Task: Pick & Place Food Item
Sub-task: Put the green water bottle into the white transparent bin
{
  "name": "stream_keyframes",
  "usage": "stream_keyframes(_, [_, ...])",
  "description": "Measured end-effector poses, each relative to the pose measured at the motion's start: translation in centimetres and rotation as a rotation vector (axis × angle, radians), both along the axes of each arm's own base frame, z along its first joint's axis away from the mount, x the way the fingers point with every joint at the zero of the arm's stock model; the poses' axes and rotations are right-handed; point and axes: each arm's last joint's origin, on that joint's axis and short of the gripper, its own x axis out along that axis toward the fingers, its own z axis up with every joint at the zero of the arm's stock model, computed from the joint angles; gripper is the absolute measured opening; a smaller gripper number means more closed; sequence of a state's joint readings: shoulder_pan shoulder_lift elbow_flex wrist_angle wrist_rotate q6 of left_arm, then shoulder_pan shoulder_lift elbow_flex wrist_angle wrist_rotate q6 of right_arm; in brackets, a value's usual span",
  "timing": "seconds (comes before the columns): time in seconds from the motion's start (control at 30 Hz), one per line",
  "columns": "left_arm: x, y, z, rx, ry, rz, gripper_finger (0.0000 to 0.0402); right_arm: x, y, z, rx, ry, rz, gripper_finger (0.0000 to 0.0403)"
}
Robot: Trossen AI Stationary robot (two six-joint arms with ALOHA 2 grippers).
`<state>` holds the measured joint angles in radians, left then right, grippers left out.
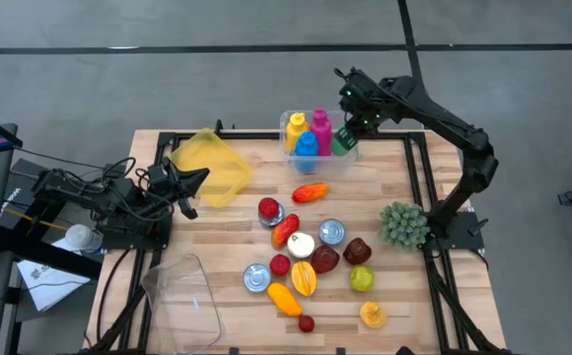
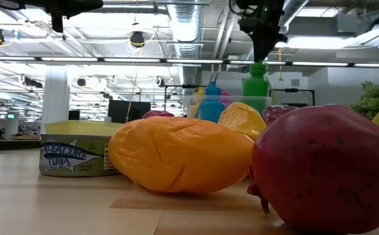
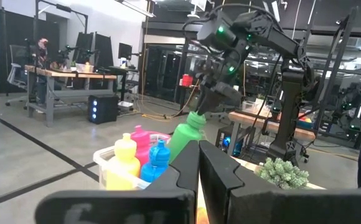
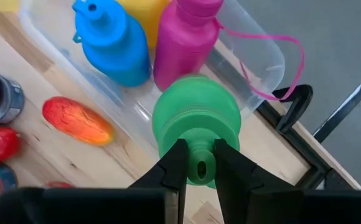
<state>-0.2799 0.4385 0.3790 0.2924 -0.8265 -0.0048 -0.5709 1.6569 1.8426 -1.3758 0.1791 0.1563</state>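
Observation:
A green bottle sits in my right gripper at the right end of a clear bin by the table's far edge. The bin also contains a yellow bottle, a pink bottle and a blue bottle. In the left wrist view the green bottle leans, with its lower part behind my left gripper. Whether its base rests in the bin, I cannot tell. My left gripper is shut and waits near the table's left edge, touching nothing. My right gripper pinches the green bottle by the narrow spout of its cap, between the two fingers. The fingers come from above, slanting down toward the bin. The bottle hangs tilted below them, its body dropping into the bin.
A yellow tray lies near my left gripper, and a clear tub stands at the near left corner. Cans, a mango, a pomegranate and other fruit crowd the table's middle. A green plant stands at the right.

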Motion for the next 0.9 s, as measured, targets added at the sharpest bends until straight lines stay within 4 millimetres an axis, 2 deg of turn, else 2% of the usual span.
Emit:
stream_keyframes(0.1, [0.0,0.0,0.0,0.000,0.000,0.000,0.0000,0.2,-0.1,-0.9,0.007,0.012,0.005,0.0054])
stream_keyframes(0.33, [0.0,0.0,0.0,0.000,0.000,0.000,0.0000,0.6,-0.4,-1.6,-0.007,-0.007,0.006,0.0054])
stream_keyframes(0.53, [0.0,0.0,0.0,0.000,0.000,0.000,0.0000,1.0,-0.6,-3.4,0.027,-0.002,0.017,0.0054])
stream_keyframes(0.9, [0.0,0.0,0.0,0.000,0.000,-0.001,0.0000,1.0,-1.3,-3.7,0.048,-0.027,-0.001,0.0054])
